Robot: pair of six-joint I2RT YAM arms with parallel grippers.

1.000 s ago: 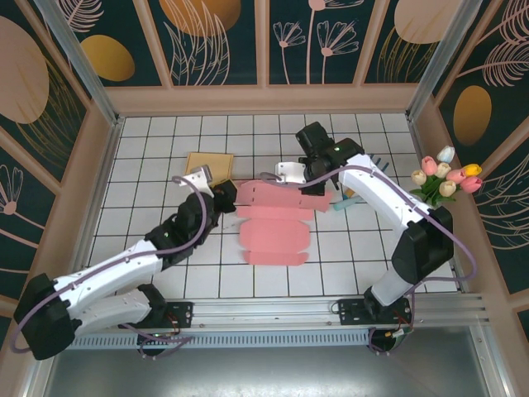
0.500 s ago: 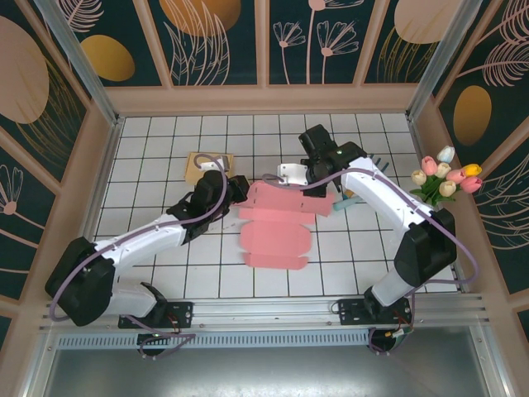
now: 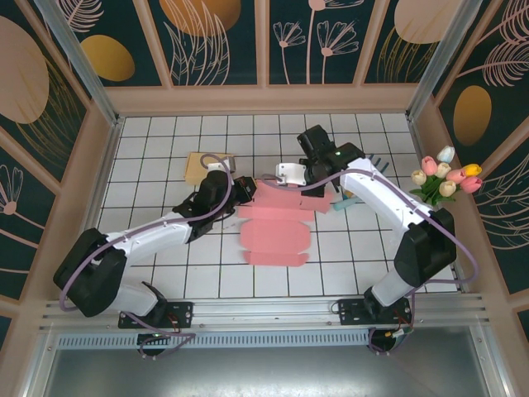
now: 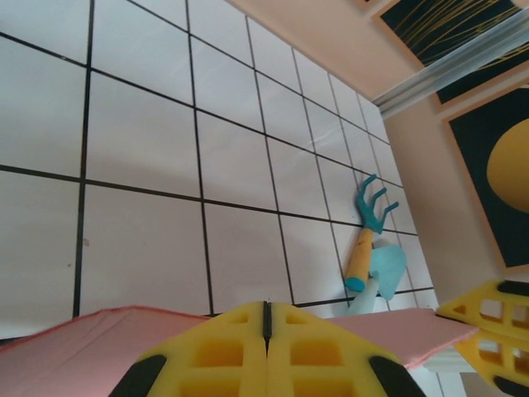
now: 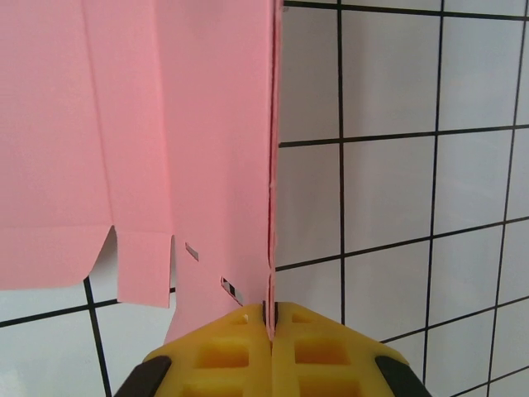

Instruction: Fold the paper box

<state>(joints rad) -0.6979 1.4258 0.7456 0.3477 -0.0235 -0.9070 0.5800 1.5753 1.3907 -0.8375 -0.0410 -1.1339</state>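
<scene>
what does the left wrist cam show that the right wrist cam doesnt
Left wrist, not right wrist: a teal hand rake with an orange handle, a pale blue scoop beside it, the beige wall, and the right pincer's yellow fingers.
Right wrist, not left wrist: the pink paper box's flat face with notches and slits, its edge pinched in the shut right pincer.
Both: pink paper, the white tiled table, and shut yellow fingers, including the left pincer.

The left arm (image 3: 157,236) swings round and stretches farther in; the left gripper (image 3: 239,192), short of the box (image 3: 273,236) a second ago, now reaches its left edge; its jaws, slightly apart before, are now pressed together.
</scene>
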